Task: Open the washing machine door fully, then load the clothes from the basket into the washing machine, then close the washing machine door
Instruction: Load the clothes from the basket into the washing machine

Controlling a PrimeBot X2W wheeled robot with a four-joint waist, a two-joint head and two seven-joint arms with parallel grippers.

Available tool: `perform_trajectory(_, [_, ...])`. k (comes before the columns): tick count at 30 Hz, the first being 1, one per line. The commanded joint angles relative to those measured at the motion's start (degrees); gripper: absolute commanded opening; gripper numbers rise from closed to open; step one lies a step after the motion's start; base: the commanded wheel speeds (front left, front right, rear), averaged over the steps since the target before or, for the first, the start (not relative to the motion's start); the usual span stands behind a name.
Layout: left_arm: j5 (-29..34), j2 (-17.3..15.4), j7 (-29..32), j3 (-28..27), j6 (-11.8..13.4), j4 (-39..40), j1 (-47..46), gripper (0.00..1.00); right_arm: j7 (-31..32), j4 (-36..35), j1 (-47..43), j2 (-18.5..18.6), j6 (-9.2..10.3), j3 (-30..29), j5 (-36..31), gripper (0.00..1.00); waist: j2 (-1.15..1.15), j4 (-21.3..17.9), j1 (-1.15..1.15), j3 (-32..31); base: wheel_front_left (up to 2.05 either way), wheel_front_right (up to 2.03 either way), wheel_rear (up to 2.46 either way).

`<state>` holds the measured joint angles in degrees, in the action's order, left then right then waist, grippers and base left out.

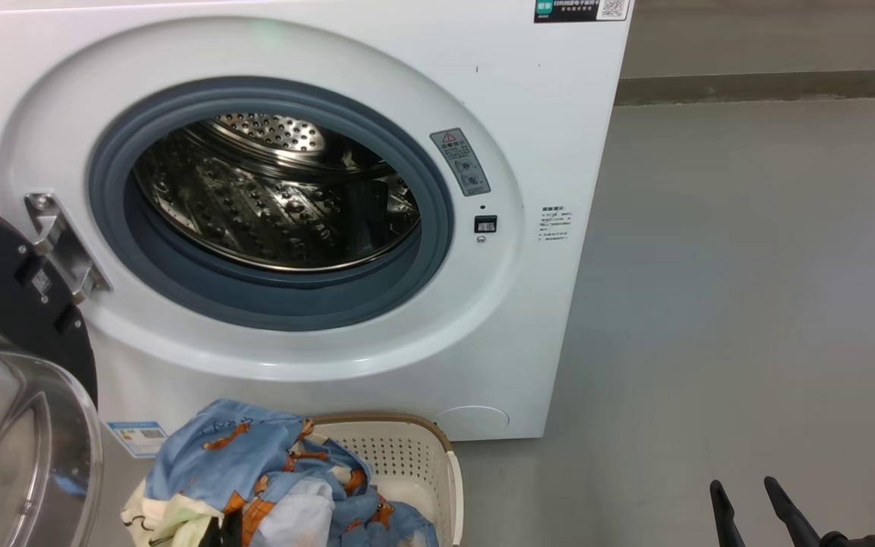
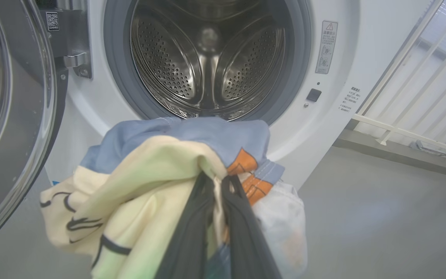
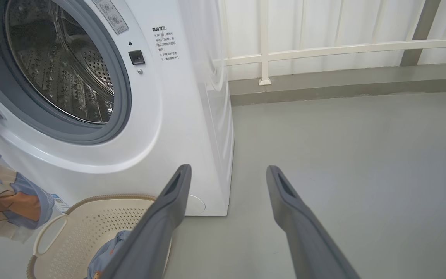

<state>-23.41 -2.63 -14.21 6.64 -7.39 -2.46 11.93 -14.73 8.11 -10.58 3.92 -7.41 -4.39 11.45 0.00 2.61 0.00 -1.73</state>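
Masking left end effector (image 2: 218,182) tips: clothes (image 2: 157,162)

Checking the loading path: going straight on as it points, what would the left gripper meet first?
The left gripper, shut on the clothes, aims low at the washing machine: likely the grey seal at its bottom, or just past it the drum. Depth is unclear.

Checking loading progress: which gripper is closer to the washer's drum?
Left. The left gripper, shut on the clothes, points at the drum from in front; the right gripper is open above the floor, beyond the washing machine's right side.
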Motion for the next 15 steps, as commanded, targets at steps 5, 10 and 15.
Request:
perform_trajectory(5, [-0.43,-0.25,-0.79,-1.25,0.04,1.41,-3.41,0.0,-0.27,-1.0,1.83,0.75,-0.08,2.15,-0.23,1.0,0.0,-1.9,0.0,0.95,0.0,0.0,0.0])
perform_trajectory(10, [-0.45,-0.25,-0.79,-2.01,0.01,-0.14,-6.23,0.0,-0.27,-0.84,2.36,0.61,-0.08,2.46,0.0,1.0,0.0,-4.26,0.0,1.88,0.0,0.0,0.0])
perform_trajectory(15, [-0.35,-0.25,-0.79,-3.72,-0.01,-2.49,-9.99,0.0,-0.27,-0.67,2.85,0.36,-0.08,2.75,0.16,1.0,0.0,-7.17,0.0,2.82,0.0,0.0,0.0])
